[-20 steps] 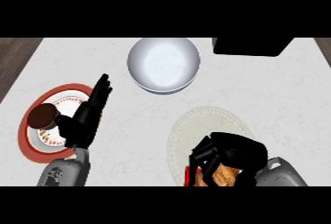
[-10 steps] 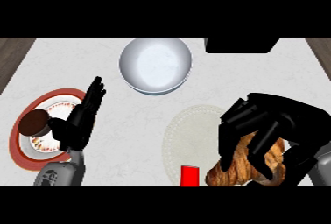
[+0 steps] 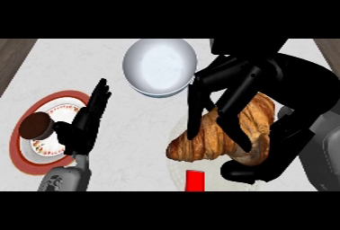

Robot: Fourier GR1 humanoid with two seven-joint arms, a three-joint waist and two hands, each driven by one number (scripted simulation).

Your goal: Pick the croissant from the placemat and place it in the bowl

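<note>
A golden-brown croissant is held up off the counter, close to the camera, in my right hand. The black fingers and thumb curl round it. The white bowl stands at the back of the counter, just left of the raised hand and croissant. The pale round placemat lies below the croissant and is mostly hidden by it. At the left, my left hand rests open with fingers straight, over the edge of a red plate.
A red-rimmed plate with a patterned saucer and a brown cup sits at the left. A small red block shows at the placemat's front. A dark box stands at the back right, partly behind my right hand.
My right hand has risen with the croissant and moved toward the bowl, now looming larger in view. The left hand has stayed put.
</note>
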